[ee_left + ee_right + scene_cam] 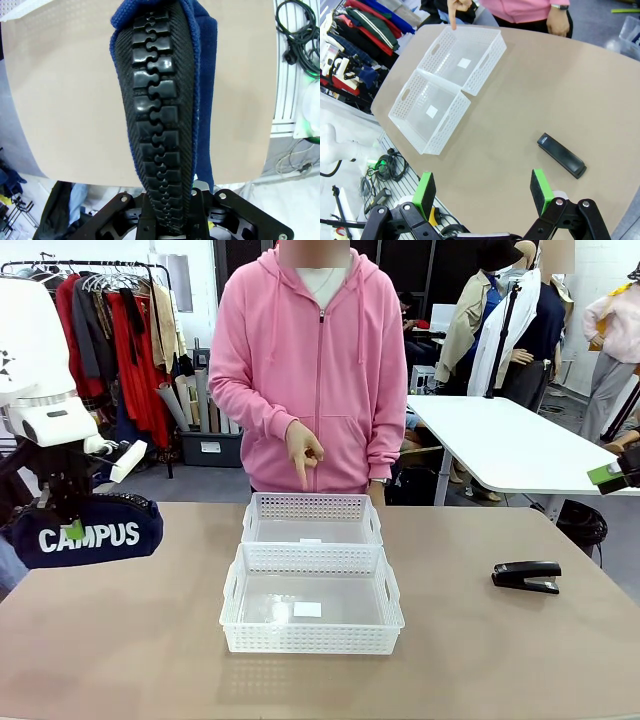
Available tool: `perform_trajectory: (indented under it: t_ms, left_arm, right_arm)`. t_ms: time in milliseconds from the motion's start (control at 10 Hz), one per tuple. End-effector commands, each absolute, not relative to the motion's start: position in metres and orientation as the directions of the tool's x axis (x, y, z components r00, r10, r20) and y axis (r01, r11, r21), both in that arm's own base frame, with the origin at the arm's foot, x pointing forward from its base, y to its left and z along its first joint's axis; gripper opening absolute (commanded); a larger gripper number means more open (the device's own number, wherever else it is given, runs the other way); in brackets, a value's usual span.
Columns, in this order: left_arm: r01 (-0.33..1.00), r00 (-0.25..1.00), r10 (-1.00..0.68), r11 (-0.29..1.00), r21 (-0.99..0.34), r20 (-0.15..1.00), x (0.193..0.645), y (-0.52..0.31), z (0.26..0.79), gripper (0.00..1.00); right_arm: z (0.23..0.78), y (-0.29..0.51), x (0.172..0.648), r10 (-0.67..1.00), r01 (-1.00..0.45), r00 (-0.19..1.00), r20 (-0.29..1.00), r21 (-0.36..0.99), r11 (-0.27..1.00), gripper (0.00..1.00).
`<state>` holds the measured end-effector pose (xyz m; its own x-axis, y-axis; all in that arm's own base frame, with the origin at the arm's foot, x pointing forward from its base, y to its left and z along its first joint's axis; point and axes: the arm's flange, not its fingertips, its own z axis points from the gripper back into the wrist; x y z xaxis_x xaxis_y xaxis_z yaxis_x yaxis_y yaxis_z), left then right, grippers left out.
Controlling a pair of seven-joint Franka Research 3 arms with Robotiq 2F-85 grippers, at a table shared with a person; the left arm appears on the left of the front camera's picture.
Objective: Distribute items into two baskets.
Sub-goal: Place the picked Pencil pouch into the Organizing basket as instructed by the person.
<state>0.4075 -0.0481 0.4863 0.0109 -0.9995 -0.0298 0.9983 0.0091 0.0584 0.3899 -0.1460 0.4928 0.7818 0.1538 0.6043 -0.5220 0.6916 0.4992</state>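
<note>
One pouch (95, 532) hangs pinched by our left gripper (73, 528); the far basket (312, 502) lies to its right.

A tan worktop (120, 640). Beyond its far edge stands a person in a pink hoodie (310, 360). Past its far left corner is a clothes rack (120, 340), and past its far right corner a white table (500, 445).

Front: low, across table (120, 640) toward person (310, 360) | Left wrist: near pouch (205, 75), down at table | Right wrist: high, oblique; shares baskets (487, 70), stapler (561, 155) with front.
</note>
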Motion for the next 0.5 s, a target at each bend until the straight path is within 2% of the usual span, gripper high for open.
perform_trajectory:
  t_ms: [0,400]
  left_arm:
    - [0.998,0.022,-0.999,0.020,0.063,-0.029,0.4066,-0.0481,0.4883,0.00]
    - [0.998,0.004,-1.000,0.004,0.064,-0.011,0.4153,-0.0528,0.4906,0.00]
  right_arm:
    - [0.4946,-0.1451,0.3904,0.151,-0.531,0.775,0.614,0.502,0.682,1.00]
    - [0.4946,-0.1451,0.3904,0.151,-0.531,0.775,0.614,0.502,0.682,1.00]
